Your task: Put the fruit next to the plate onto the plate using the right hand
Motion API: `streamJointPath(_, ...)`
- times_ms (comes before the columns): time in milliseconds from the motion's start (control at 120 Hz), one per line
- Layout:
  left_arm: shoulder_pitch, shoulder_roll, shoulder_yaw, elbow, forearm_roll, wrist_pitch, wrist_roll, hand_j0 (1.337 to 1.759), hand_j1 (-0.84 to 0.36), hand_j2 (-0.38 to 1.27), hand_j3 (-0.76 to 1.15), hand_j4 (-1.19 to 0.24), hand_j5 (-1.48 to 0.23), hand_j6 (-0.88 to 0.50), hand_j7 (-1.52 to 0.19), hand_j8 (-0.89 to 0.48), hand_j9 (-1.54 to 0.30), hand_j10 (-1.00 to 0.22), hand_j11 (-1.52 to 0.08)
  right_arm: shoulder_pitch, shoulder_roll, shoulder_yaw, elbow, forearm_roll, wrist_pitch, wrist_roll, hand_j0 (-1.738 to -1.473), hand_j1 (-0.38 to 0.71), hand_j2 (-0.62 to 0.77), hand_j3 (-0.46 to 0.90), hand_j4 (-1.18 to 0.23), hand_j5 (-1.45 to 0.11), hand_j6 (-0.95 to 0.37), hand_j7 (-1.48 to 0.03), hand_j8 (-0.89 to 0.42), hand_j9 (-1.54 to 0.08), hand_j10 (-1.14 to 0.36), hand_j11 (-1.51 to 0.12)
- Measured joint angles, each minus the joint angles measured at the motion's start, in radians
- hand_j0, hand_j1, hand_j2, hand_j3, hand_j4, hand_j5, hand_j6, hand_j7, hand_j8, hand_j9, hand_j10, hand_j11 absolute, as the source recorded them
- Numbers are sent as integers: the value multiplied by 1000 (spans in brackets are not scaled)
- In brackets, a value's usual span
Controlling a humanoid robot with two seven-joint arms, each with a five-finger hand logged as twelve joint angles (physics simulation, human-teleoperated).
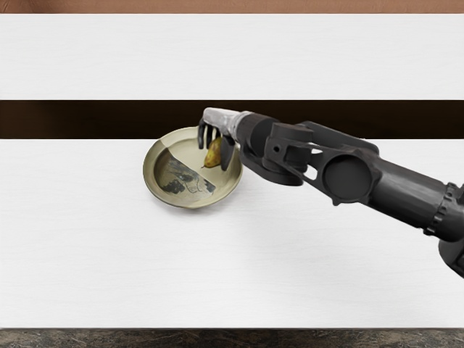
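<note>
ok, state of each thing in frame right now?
right hand: shut on the fruit, over the plate.
fruit: held in the fingers; whether it touches the plate is unclear.
plate: flat on the table.
left hand: not in view.

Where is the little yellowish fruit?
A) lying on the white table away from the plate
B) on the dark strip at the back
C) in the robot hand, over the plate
C: the right robot hand curls its fingers round the yellow-brown pear-shaped fruit, over the far right part of the round beige plate.
</note>
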Motion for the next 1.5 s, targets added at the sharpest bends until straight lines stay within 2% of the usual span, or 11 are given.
streamJointPath(150,0,0,0,0,0,0,0,1658,325,4,0,-21,-26,-21,-26,-21,-26,-21,-26,8,5,-3,-25,0,0,0,-1650,145,194,0,-738,-997,-618,-973,-495,-992,-624,-998)
streamJointPath(242,0,0,0,0,0,0,0,1658,325,4,0,-21,-26,-21,-26,-21,-26,-21,-26,10,6,-3,-38,3,-2,1,-1653,160,185,0,-670,-893,-622,-879,-500,-888,-613,-894)
streamJointPath(317,0,0,0,0,0,0,0,1658,325,4,0,-21,-26,-21,-26,-21,-26,-21,-26,10,7,-3,-59,4,-3,1,-1654,138,108,0,-577,-765,-544,-756,-459,-762,-538,-766)
streamJointPath(542,0,0,0,0,0,0,0,1658,325,4,0,-21,-27,-21,-26,-21,-26,-21,-26,11,7,-3,-78,9,-5,1,-1657,-104,23,0,-262,-345,-252,-342,-223,-344,-249,-345)
streamJointPath(658,0,0,0,0,0,0,0,1658,325,4,0,-21,-27,-21,-27,-21,-26,-21,-26,11,7,-1,-77,17,-1,1,-1657,-206,13,0,-153,-200,-147,-198,-131,-200,-145,-200)
streamJointPath(733,0,0,0,0,0,0,0,1658,325,4,0,-21,-27,-21,-27,-21,-26,-21,-26,14,7,7,-69,79,30,1,-1658,-250,9,0,-106,-139,-103,-137,-91,-138,-101,-139)
streamJointPath(867,0,0,0,0,0,0,0,1658,325,4,0,-21,-27,-21,-27,-21,-26,-21,-26,16,-8,39,-1,166,79,1,-1658,-298,5,0,-56,-72,-55,-71,-48,-72,-53,-72)
streamJointPath(1025,0,0,0,0,0,0,0,1658,325,4,0,-21,-27,-21,-27,-21,-26,-21,-26,10,-118,63,139,251,107,1,-1658,-326,3,0,-27,-33,-26,-33,-23,-33,-25,-33)
streamJointPath(1317,0,0,0,0,0,0,0,1658,325,4,0,-21,-27,-21,-27,-21,-26,-21,-26,-23,-295,99,311,327,135,1,-1658,-344,1,0,-7,-8,-8,-8,-7,-8,-7,-8)
streamJointPath(1417,0,0,0,0,0,0,0,1658,325,4,0,-21,-27,-21,-27,-21,-26,-21,-26,-41,-375,147,345,401,233,1,-1658,-346,1,0,-5,-5,-6,-5,-5,-5,-4,-5)
streamJointPath(1500,0,0,0,0,0,0,0,1658,325,4,0,-21,-27,-21,-27,-21,-26,-21,-26,-85,-434,238,355,447,361,1,-1658,-347,1,0,-4,-3,-4,-3,-4,-3,-3,-3)
